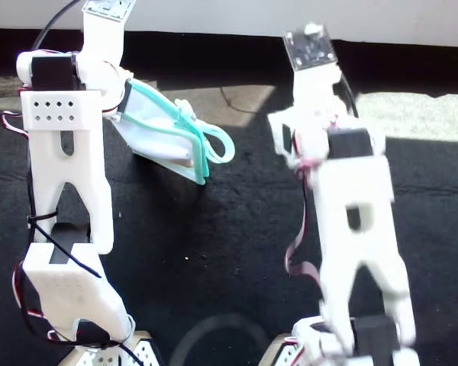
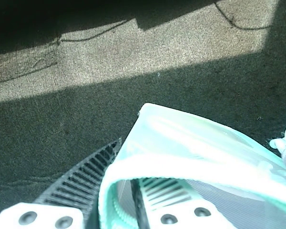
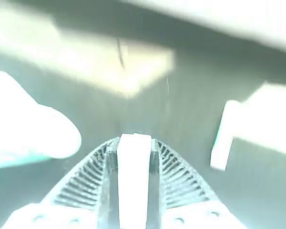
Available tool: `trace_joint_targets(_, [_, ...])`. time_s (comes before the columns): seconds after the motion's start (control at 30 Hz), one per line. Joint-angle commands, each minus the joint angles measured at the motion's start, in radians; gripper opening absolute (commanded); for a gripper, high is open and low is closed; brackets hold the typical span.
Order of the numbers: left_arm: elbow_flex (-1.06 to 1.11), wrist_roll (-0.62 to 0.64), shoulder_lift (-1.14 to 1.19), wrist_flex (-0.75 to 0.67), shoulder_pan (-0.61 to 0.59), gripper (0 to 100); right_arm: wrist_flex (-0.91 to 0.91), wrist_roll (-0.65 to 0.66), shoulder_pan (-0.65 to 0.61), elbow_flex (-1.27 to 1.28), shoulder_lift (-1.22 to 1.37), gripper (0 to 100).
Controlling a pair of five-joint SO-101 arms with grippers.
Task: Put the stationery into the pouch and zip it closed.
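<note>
My left gripper [image 2: 128,167] is shut on the rim of a mint-green mesh pouch [image 2: 195,148] and holds it up off the table. In the high view the pouch [image 1: 164,133] hangs tilted from the left gripper [image 1: 128,107], its green loop [image 1: 220,143] pointing toward the other arm. My right gripper [image 3: 133,143] is shut on a flat white stationery piece [image 3: 133,176] that stands up between its ribbed fingers [image 3: 176,167]. From above, the right gripper [image 1: 284,139] sits a short way right of the pouch. The pale pouch [image 3: 28,129] also shows blurred in the right wrist view.
A dark mat [image 1: 214,252] covers the table, with sunlit patches [image 1: 214,103] at the back and a thin cable [image 2: 238,21] across it. A blurred white tube [image 3: 231,136] lies to the right of the right gripper. Both arm bases [image 1: 99,343] stand at the front edge.
</note>
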Motion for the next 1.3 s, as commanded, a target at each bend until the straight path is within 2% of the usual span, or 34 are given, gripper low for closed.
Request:
trace_joint_targets(0.0, [0.001,-0.009,0.038,-0.008,0.015,1,-0.117,-0.003,-0.104,-0.050,-0.177,0.5])
trace_joint_targets(0.23, [0.001,-0.009,0.041,-0.008,0.015,1,-0.314,-0.003,-0.348,-0.051,-0.229,0.5])
trace_joint_targets(0.37, [0.001,-0.009,0.041,-0.008,0.015,1,-0.392,-0.005,-0.427,-0.047,-0.186,0.5])
trace_joint_targets(0.53, [0.001,-0.009,0.041,-0.008,0.015,1,-0.424,-0.012,-0.443,-0.111,-0.062,0.5])
trace_joint_targets(0.67, [0.001,-0.009,0.041,-0.008,0.015,1,-0.432,-0.138,-0.443,-0.200,0.027,0.5])
trace_joint_targets(0.77, [0.001,-0.009,0.041,-0.008,0.015,1,-0.429,-0.186,-0.441,-0.239,0.084,0.5])
trace_joint_targets(1.27, [0.001,-0.009,0.038,-0.008,0.008,1,-0.426,-0.190,-0.438,-0.237,0.269,0.5])
